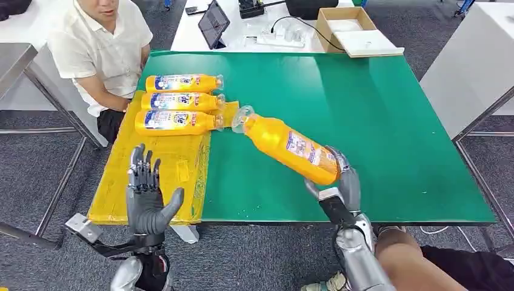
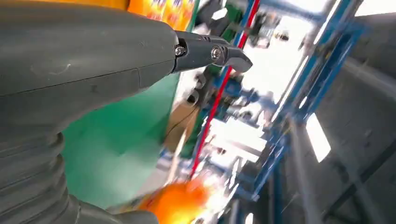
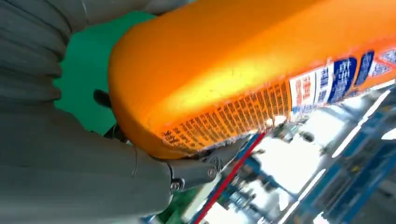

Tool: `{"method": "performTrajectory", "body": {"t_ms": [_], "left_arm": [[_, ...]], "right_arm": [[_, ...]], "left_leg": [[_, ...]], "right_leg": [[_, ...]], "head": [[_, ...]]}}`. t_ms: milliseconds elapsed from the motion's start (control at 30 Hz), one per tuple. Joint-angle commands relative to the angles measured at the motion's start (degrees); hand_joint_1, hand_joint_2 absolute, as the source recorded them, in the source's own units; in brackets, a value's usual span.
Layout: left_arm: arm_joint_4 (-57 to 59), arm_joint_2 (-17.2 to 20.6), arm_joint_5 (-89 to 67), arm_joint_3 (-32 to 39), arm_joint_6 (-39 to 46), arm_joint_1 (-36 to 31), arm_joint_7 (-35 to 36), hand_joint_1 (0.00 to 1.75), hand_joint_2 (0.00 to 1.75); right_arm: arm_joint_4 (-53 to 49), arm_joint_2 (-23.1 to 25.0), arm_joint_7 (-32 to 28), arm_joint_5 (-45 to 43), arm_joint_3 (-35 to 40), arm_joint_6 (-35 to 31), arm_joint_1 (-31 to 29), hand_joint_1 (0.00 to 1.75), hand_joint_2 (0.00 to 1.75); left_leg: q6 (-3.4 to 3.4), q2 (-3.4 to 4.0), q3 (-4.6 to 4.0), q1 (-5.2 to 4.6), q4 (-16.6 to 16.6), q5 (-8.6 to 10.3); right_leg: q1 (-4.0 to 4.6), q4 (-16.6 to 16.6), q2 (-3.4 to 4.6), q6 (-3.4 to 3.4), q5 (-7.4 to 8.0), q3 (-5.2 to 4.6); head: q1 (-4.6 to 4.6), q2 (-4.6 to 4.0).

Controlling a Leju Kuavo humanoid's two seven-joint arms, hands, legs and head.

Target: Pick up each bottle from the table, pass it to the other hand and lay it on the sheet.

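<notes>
You see a green table [image 1: 376,115] with a yellow sheet [image 1: 176,176] at its left end bearing three orange bottles [image 1: 179,102] lying side by side, while the right hand [image 1: 342,182] grips a fourth bottle [image 1: 290,147] above the table, probably not touching it, cap toward the sheet, and the left hand [image 1: 145,194] waits with fingers spread, holding nothing.
</notes>
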Motion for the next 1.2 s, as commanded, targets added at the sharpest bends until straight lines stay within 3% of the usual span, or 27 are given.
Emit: {"method": "performTrajectory", "body": {"t_ms": [33,367,767,1200], "left_arm": [[5.10,2.08,-2.13,-6.85,-5.42,-2.61,-3.53,0.00,1.75],[6.13,1.36,0.06,-7.22,-9.07,-3.29,-2.18,0.00,1.75],[8.37,2.36,-0.88,-9.71,-15.09,-5.12,-3.50,0.00,1.75],[8.15,2.34,-0.86,-9.69,-15.16,-5.07,-3.48,0.00,1.75]], "right_arm": [[-5.50,2.18,0.76,-1.54,10.89,2.46,0.39,1.75,1.75],[-6.19,3.40,0.45,-2.82,14.90,3.24,0.77,1.75,1.75],[0.70,5.88,-0.42,-3.42,22.17,6.69,-2.44,1.75,1.75],[0.64,5.73,-0.53,-3.43,22.25,6.63,-2.32,1.75,1.75]], "left_leg": [[-0.12,0.12,0.21,0.05,-0.04,-0.09],[-0.06,0.06,0.06,0.02,-0.05,-0.02],[-0.09,0.17,0.14,0.05,-0.06,-0.05],[-0.09,0.06,0.14,0.03,-0.07,-0.04]], "right_leg": [[0.07,-0.02,0.03,-0.13,-0.07,0.17],[0.02,-0.03,0.01,-0.07,-0.02,0.04],[0.05,-0.05,0.11,-0.11,-0.01,0.11],[0.03,-0.04,0.01,-0.10,-0.05,0.14]], "head": [[-0.02,0.00],[0.02,0.02],[0.02,0.00],[0.02,0.00]]}}
